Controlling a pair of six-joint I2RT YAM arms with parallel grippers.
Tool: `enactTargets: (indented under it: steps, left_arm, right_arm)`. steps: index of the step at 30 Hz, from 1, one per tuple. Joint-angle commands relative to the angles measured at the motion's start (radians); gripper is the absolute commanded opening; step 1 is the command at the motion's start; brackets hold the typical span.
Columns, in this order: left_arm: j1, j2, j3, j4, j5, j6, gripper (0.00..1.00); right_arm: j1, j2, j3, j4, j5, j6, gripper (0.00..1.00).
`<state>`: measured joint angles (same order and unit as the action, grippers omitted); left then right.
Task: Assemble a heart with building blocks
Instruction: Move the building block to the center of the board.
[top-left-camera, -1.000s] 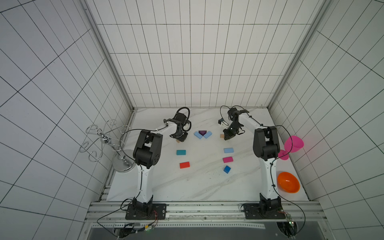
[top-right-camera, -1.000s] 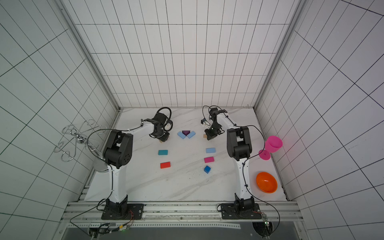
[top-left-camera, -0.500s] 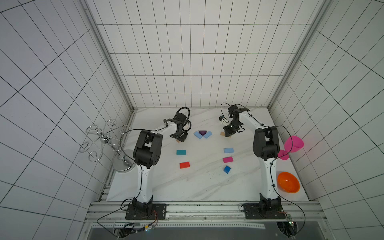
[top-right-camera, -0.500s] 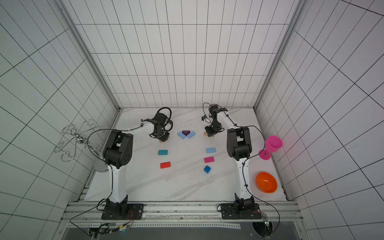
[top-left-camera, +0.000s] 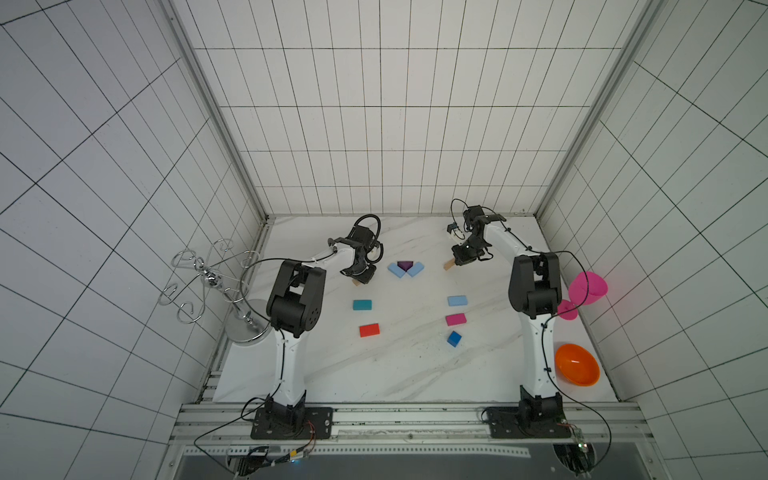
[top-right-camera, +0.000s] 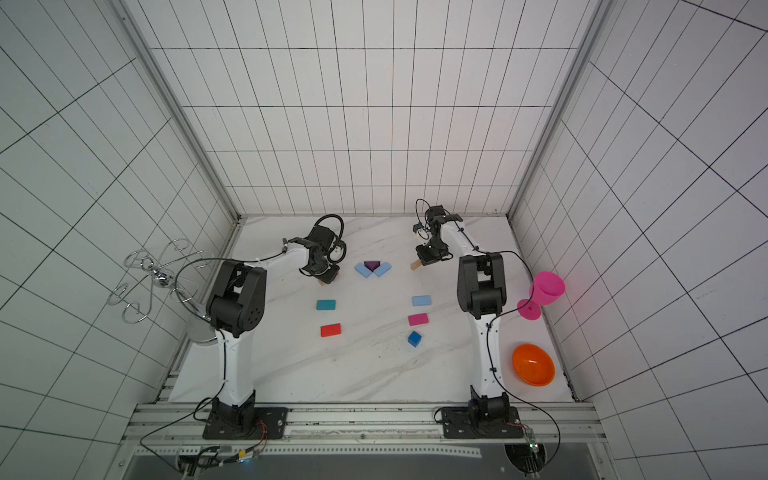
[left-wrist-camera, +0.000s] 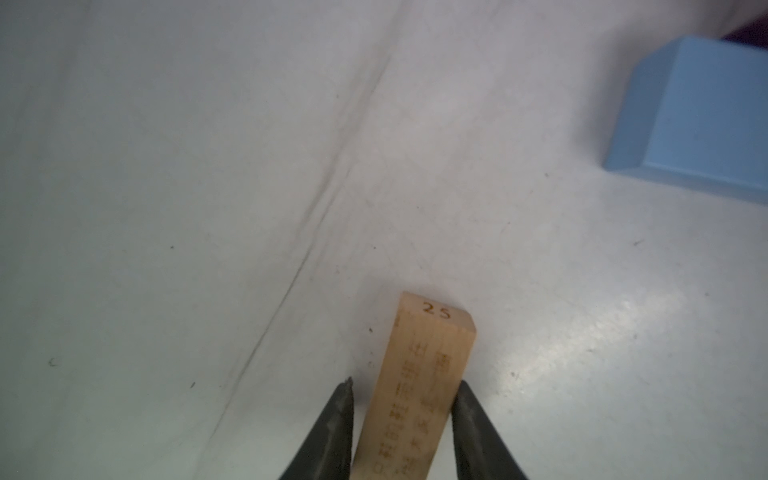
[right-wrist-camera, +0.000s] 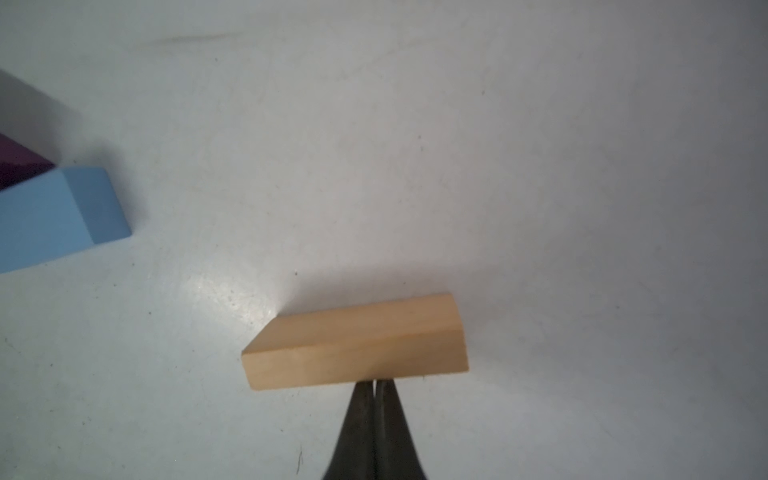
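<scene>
Left wrist | left fingers straddle tan block (printing visible)

The left arm and the right arm rise from the counter's near edge and reach toward its far edge, wrists bent down. The left pincer straddles a tan wood block (a sliver of gap at one fingertip). The right pincer has its fingers pressed together, holding nothing.
</scene>
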<state>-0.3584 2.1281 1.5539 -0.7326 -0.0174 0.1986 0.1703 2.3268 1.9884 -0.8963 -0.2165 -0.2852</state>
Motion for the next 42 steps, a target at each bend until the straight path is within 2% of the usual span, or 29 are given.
enactTargets:
  steps: [1,8,23,37,42]
  left_arm:
    - [-0.004,0.063,-0.019,-0.050,-0.022,0.009,0.38]
    - [-0.009,0.072,-0.009,-0.054,-0.025,0.004,0.38]
    - [-0.013,0.067,-0.014,-0.057,-0.032,0.005,0.38]
    - [-0.019,0.055,-0.025,-0.053,-0.035,0.006,0.38]
    - [-0.029,0.060,-0.025,-0.053,-0.038,0.004,0.38]
  right_arm:
    - [-0.001,-0.029,0.004,0.052,-0.014,0.024,0.05]
    - [0.009,-0.023,0.060,0.033,-0.040,0.020,0.05]
    - [0.032,-0.032,0.024,0.032,-0.046,0.010,0.03]
    - [-0.001,-0.086,-0.157,0.045,0.092,-0.002,0.00]
    - [-0.011,-0.147,-0.215,0.061,0.101,-0.008,0.00]
